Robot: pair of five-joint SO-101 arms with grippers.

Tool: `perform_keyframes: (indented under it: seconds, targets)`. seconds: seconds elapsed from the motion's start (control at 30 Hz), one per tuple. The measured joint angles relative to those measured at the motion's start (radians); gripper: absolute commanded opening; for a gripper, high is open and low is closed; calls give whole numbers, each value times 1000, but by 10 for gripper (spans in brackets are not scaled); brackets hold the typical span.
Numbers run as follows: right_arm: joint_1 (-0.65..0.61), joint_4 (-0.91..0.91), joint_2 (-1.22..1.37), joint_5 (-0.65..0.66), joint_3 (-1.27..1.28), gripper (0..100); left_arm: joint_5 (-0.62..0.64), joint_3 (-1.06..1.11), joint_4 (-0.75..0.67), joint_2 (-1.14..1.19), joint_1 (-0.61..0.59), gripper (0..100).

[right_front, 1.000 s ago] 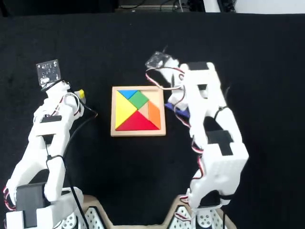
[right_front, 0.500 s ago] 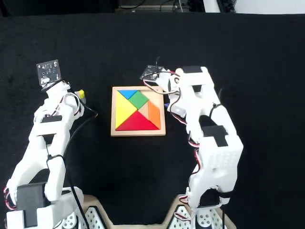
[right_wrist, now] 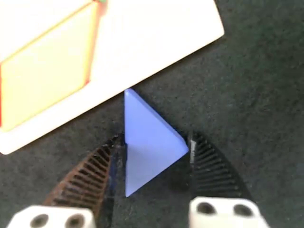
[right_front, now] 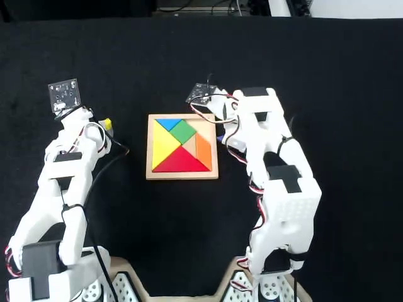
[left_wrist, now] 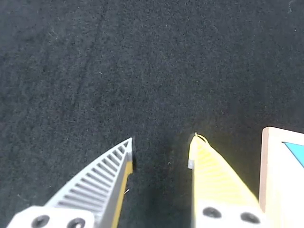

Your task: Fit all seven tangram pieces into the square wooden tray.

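Observation:
The square wooden tray (right_front: 182, 175) lies mid-table and holds a blue, a green, a yellow, a red and an orange piece, with a small bare wood patch (right_front: 189, 148) between them. My right gripper (right_wrist: 153, 148) is closing on a blue-violet triangle (right_wrist: 149, 147), one finger on each side. It sits low over the cloth just outside the tray's rim (right_wrist: 156, 42). From above, a sliver of that triangle (right_front: 220, 137) peeks out under the right arm at the tray's right edge. My left gripper (left_wrist: 161, 152) stands open over bare cloth, left of the tray corner (left_wrist: 278, 180).
Black cloth covers the whole table. A small circuit board (right_front: 63, 94) sits on the left arm's wrist, far left of the tray. The right arm's white links (right_front: 277, 176) stretch along the tray's right side.
The right arm lowered a little beside the tray's right edge, down to the blue-violet triangle, and has barely shifted in the last half second. The left arm has not moved.

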Motion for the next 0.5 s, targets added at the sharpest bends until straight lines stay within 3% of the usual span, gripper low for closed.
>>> perform_keyframes:
  seconds: [0.37,0.5]
  targets:
    - [0,2,0,2,-9,127,0,0,0,0,0,195]
    - [0,78,-44,2,-74,127,0,0,0,0,0,195]
